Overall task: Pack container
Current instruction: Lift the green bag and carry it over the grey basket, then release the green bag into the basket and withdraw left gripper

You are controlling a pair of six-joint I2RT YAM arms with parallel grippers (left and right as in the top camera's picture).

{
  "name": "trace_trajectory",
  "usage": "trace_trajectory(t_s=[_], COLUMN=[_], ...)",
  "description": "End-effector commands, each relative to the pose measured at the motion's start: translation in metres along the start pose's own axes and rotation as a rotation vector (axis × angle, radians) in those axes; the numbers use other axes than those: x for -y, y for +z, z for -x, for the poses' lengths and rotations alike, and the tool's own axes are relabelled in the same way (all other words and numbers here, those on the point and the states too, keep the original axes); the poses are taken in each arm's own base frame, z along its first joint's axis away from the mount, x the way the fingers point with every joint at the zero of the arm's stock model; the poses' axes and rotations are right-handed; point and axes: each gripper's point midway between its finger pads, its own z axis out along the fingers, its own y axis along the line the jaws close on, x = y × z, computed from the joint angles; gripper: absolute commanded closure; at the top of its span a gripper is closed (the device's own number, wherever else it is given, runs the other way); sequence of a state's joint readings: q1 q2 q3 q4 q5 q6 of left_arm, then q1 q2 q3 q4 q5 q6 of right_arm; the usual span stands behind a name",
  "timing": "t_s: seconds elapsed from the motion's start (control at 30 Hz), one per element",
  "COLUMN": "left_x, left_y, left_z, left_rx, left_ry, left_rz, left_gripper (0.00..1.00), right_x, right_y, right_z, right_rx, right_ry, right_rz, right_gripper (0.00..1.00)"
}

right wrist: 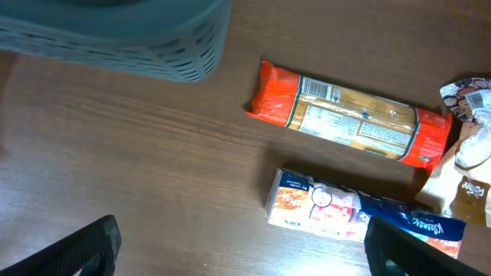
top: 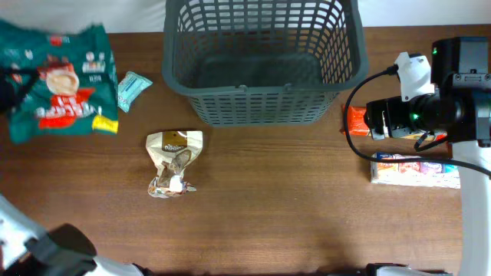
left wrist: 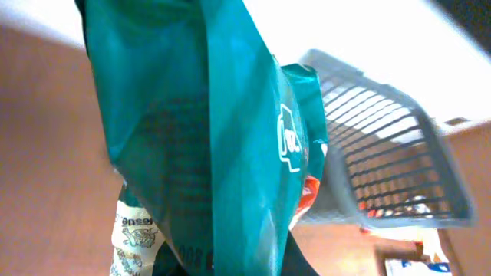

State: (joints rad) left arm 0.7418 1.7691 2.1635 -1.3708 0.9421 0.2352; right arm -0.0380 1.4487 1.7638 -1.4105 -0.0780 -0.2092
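The dark grey slotted basket (top: 261, 103) stands at the back centre and looks empty; it also shows in the left wrist view (left wrist: 399, 161) and the right wrist view (right wrist: 115, 46). My left gripper (top: 6, 80) at the far left edge is shut on a large teal snack bag (top: 61, 84), which fills the left wrist view (left wrist: 207, 130) and hides the fingers. My right gripper (right wrist: 245, 253) (top: 374, 123) is open and empty above the table, right of the basket. An orange-ended packet (right wrist: 349, 115) and a white and blue packet (right wrist: 353, 211) lie below it.
A small teal sachet (top: 132, 90) lies beside the big bag. A crumpled brown and white packet (top: 175, 162) lies left of centre. The orange packet (top: 355, 120) and white and blue packet (top: 414, 170) lie under my right arm. Another white packet (right wrist: 468, 153) shows at the right edge.
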Motion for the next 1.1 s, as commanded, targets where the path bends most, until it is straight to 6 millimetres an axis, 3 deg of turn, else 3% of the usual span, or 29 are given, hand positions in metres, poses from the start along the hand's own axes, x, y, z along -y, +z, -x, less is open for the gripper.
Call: trace_trajectory(t_s=[0.0,0.13,0.27,0.6,0.77,1.03,1.07], left_x=[0.105,0.149,0.190,0.291,0.326,0.337,0.336], left_y=[-0.048,-0.067,-0.065,-0.009,0.042,0.176,0.201], left_z=[0.032,0.042,0.045,0.048,0.041,0.005,-0.004], left_rx=[0.184,0.236,0.226,0.256,0.250,0.131,0.108], left_ry=[0.183,0.241,0.262,0.452,0.524,0.541,0.537], left_rz=[-0.299,-0.381,-0.465,-0.586,-0.652,-0.710,-0.723], left_gripper=[0.98,0.98,0.98,0.98,0.98,0.98,0.98], right_x=[0.003,0.003,0.003,0.001,-0.001,-0.004,-0.005], right_y=[-0.004,-0.004,-0.004,-0.004,-0.004,-0.005,-0.006], right_z=[0.004,0.004,0.004,0.001,-0.008,-0.022,-0.024], right_rx=[0.015,0.015,0.015,0.005,-0.031,-0.090,-0.098], right_ry=[0.001,0.001,0.001,0.007,0.009,0.014,0.014], right_rz=[-0.013,-0.013,-0.012,-0.003,0.005,0.017,0.019], right_gripper=[0.01,0.01,0.01,0.01,0.01,0.01,0.01])
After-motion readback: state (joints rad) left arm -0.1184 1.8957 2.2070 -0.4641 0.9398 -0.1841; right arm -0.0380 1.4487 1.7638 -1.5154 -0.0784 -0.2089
